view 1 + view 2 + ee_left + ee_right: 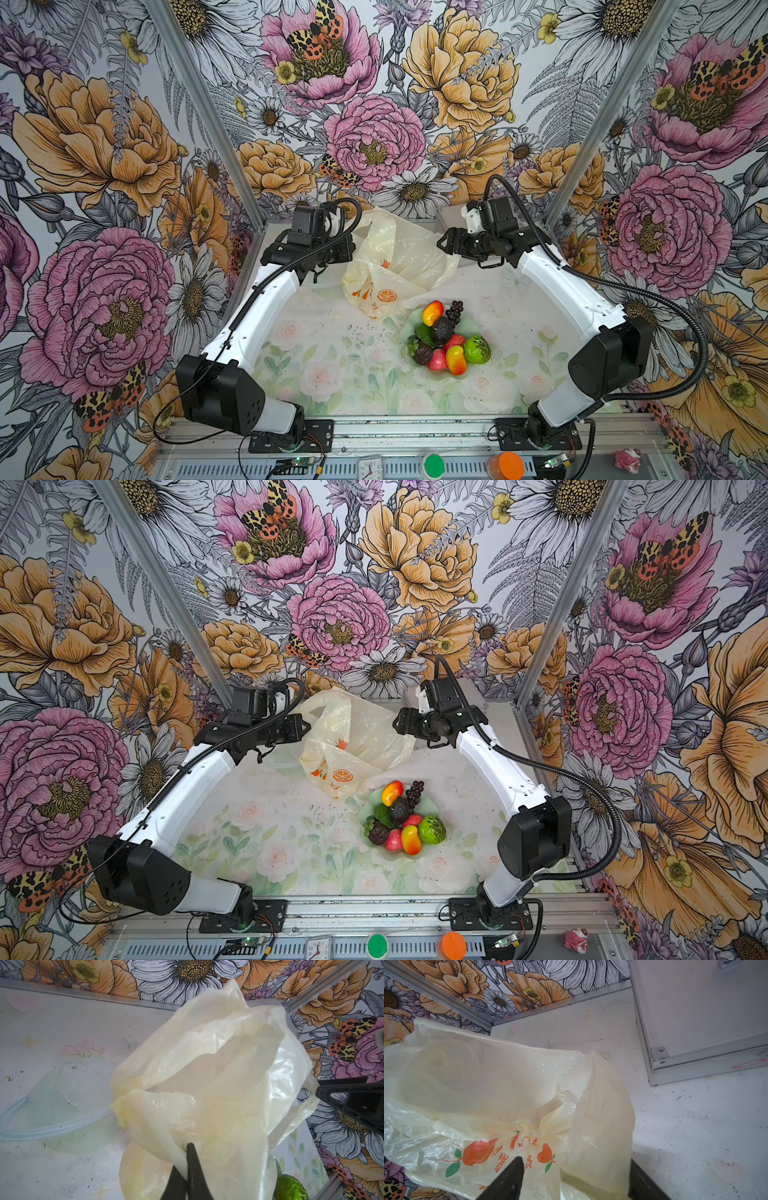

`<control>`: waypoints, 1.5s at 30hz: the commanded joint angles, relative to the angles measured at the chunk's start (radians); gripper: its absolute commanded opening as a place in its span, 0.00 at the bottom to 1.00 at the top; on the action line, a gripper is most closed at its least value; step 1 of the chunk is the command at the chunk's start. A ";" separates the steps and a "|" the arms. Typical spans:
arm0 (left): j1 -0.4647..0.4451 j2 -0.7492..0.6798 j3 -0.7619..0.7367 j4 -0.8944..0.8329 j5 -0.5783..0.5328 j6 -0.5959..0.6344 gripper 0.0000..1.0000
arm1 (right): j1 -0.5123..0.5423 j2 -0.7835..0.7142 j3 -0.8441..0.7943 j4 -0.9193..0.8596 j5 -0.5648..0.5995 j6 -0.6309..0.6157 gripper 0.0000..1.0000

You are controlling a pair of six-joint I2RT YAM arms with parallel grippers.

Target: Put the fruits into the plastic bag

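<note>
Floral table (332, 374); plastic bag (488, 1084): orange script (499, 1159) (illegible).

The fruits (451, 336) lie on the dish (412, 322), before the plastic bag (399, 257).

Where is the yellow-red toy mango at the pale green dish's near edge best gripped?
Take the mango across its narrow middle, likely from straight above: it lies uncovered at the dish rim, though a red apple and bumpy green fruit crowd its sides.
</note>
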 commanded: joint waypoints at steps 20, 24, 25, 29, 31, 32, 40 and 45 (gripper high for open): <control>0.123 0.001 0.003 0.093 0.360 -0.110 0.99 | 0.002 -0.008 0.020 -0.058 0.021 -0.021 0.00; 0.107 0.042 0.036 0.123 0.432 -0.122 0.99 | 0.009 -0.018 0.035 -0.058 0.012 -0.031 0.00; 0.102 0.058 0.049 0.123 0.450 -0.124 0.99 | 0.010 -0.021 0.037 -0.058 0.008 -0.034 0.00; 0.112 0.135 0.096 0.143 0.519 -0.148 0.99 | 0.024 -0.030 0.038 -0.058 0.001 -0.042 0.00; 0.127 0.179 0.120 0.152 0.549 -0.162 0.99 | 0.031 -0.036 0.041 -0.058 0.002 -0.048 0.00; 0.139 0.199 0.127 0.171 0.566 -0.185 0.99 | 0.035 -0.040 0.039 -0.058 0.004 -0.054 0.00; 0.238 0.298 0.099 0.382 0.602 -0.465 0.99 | 0.051 -0.106 -0.041 -0.063 0.010 -0.108 0.00; 0.220 0.413 0.144 0.516 0.648 -0.592 0.99 | 0.057 -0.152 -0.107 -0.077 0.022 -0.175 0.00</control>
